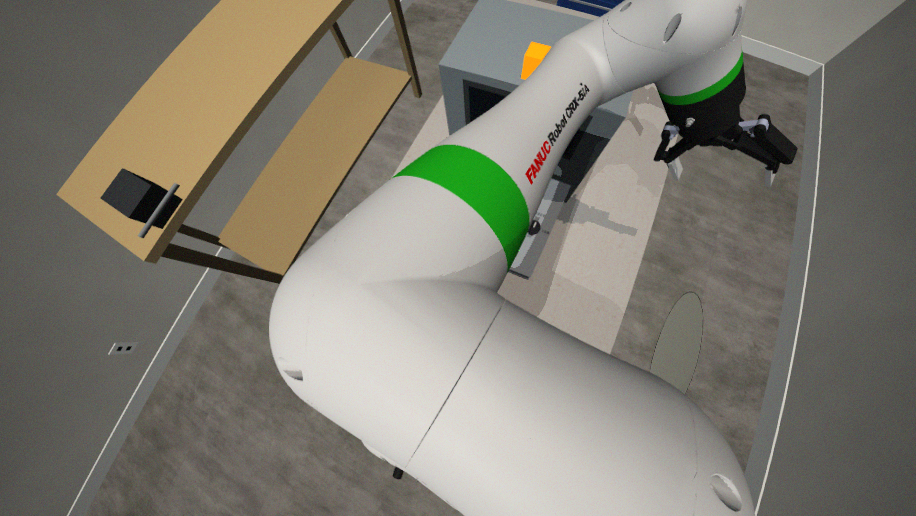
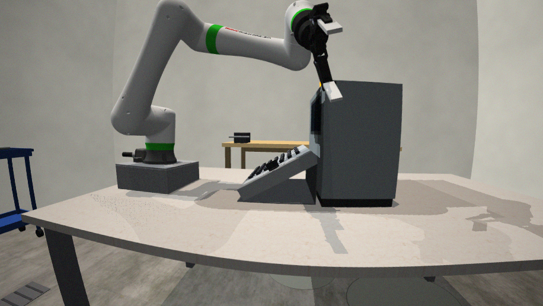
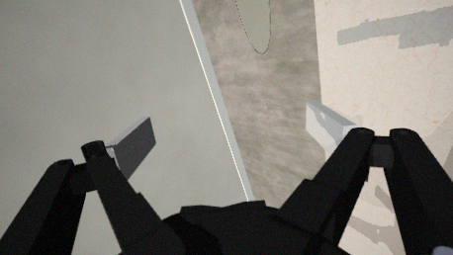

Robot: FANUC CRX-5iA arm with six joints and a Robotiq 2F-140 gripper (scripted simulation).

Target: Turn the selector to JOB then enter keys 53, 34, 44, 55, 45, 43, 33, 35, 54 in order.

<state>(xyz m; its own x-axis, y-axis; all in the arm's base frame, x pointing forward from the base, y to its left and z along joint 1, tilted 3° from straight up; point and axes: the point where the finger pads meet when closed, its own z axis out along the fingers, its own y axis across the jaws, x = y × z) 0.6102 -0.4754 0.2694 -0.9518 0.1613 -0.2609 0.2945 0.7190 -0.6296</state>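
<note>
The machine (image 1: 490, 38) (image 2: 360, 144) is a grey cabinet with a dark screen. Its sloping keypad console (image 2: 283, 177) (image 1: 525, 264) faces the robot's base. In the exterior view the black keys (image 2: 272, 163) show only edge-on; their names and any lights cannot be read. In the top view the arm hides most of the console; a small black knob (image 1: 533, 227) shows on it, and its setting cannot be read. My gripper (image 1: 723, 173) (image 2: 337, 60) (image 3: 227, 123) is wide open and empty, high up beside the cabinet, well above the keypad. The wrist view shows no keys.
An orange block (image 1: 533, 60) sits on the cabinet top. The robot's base block (image 2: 152, 177) stands on the table (image 2: 189, 235) (image 3: 381, 79) before the console. A wooden bench (image 1: 211, 83) with a black device (image 1: 137, 195) stands along the wall, and a blue cart (image 2: 15, 152) beyond the table.
</note>
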